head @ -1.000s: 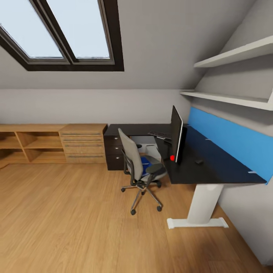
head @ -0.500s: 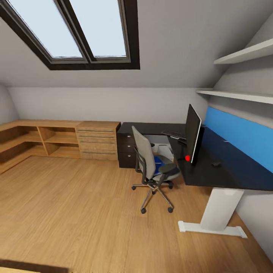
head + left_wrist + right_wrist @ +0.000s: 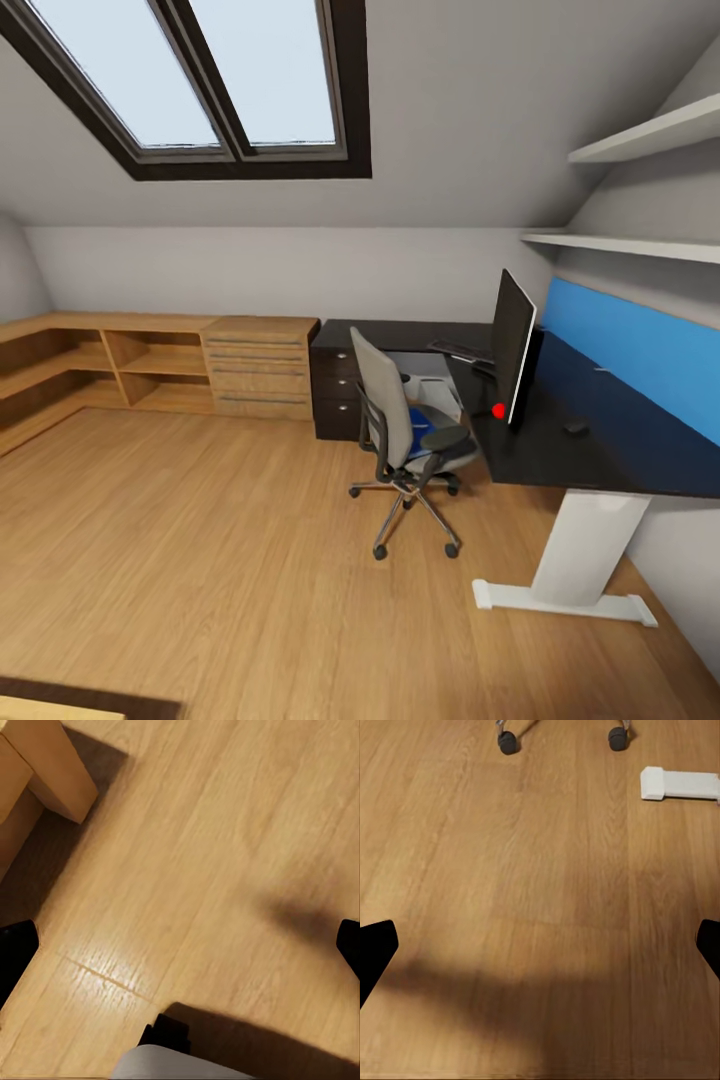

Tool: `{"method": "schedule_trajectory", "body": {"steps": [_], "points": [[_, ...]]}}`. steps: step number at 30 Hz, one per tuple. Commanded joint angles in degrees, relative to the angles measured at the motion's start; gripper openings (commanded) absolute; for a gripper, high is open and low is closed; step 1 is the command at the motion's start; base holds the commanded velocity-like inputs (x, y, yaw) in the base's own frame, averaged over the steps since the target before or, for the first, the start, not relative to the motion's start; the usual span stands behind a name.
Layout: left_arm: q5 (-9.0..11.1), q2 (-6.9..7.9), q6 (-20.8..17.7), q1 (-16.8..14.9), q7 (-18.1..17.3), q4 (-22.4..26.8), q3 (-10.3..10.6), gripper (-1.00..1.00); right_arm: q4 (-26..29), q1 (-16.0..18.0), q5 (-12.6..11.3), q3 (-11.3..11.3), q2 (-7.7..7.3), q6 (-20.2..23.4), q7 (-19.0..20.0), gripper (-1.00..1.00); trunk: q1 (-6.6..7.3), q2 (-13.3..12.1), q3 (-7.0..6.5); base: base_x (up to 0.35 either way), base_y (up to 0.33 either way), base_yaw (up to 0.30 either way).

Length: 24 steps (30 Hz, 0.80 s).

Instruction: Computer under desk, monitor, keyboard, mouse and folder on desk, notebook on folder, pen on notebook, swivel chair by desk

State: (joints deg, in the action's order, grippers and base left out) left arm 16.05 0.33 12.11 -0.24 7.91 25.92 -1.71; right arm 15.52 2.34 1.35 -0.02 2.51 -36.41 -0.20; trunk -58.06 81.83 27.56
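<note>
seen from across a wooden floor [image 3: 200, 560]: long black desk [image 3: 590, 440] along the blue-panelled wall, running into the corner and turning toward a block of dark drawers [image 3: 335, 395] with silver knobs. beside those drawers, further from the desk's corner, light wooden dresser [image 3: 260, 368] and open shelving [image 3: 110, 365]. above it all, sloped ceiling with a dark-framed skylight [image 3: 210, 80]; over the desk, two white wall shelves [image 3: 640, 245]. just in front of the desk's inner corner, grey swivel chair [image 3: 400, 440], back turned to the room, chrome star base and castors on the floor, apart from the desk edge by a small gap. on the desk, black monitor [image 3: 512, 345] seen nearly edge-on, a red dot by its foot. on the chair seat, blue folder [image 3: 418, 420], partly hidden by the backrest and armrest. behind the monitor toward the desk's corner, black keyboard [image 3: 462, 350] lying flat. on the desk between monitor and blue panel, small black mouse [image 3: 575, 427]. under the desk by the chair, something pale, too hidden to name. left gripper [image 3: 180, 952] spread wide over bare floor near a light wooden furniture corner [image 3: 52, 772], holding nothing. right gripper [image 3: 540, 945] likewise wide and empty over floor, two chair castors [image 3: 508, 742] and the desk's white foot [image 3: 679, 784] ahead of it.
</note>
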Motion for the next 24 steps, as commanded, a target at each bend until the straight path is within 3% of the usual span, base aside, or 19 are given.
{"method": "schedule_trajectory", "body": {"steps": [1, 18, 24], "points": [[0.4, 0.05, 0.4, 0.0, 0.1, -0.4, 0.1, 1.00, -0.1, 0.0, 0.1, -0.1, -0.03, 0.0, 0.0, 1.00, -0.22, 0.4, 0.24, 0.000, 0.000, 0.000], [0.4, 0.00, 0.5, -0.1, -0.1, -1.6, 0.3, 1.00, 0.2, 0.0, 0.4, 0.0, -0.05, -0.4, 0.0, 1.00, -3.96, 7.3, 3.29, 0.000, 0.000, 0.000], [0.4, -0.39, -2.2, -0.3, 0.1, 6.5, 0.4, 1.00, 7.9, 0.1, 0.1, 0.1, 0.79, 0.4, -0.2, 1.00, -5.28, 9.7, 4.37, 0.000, 0.000, 0.000]]}}
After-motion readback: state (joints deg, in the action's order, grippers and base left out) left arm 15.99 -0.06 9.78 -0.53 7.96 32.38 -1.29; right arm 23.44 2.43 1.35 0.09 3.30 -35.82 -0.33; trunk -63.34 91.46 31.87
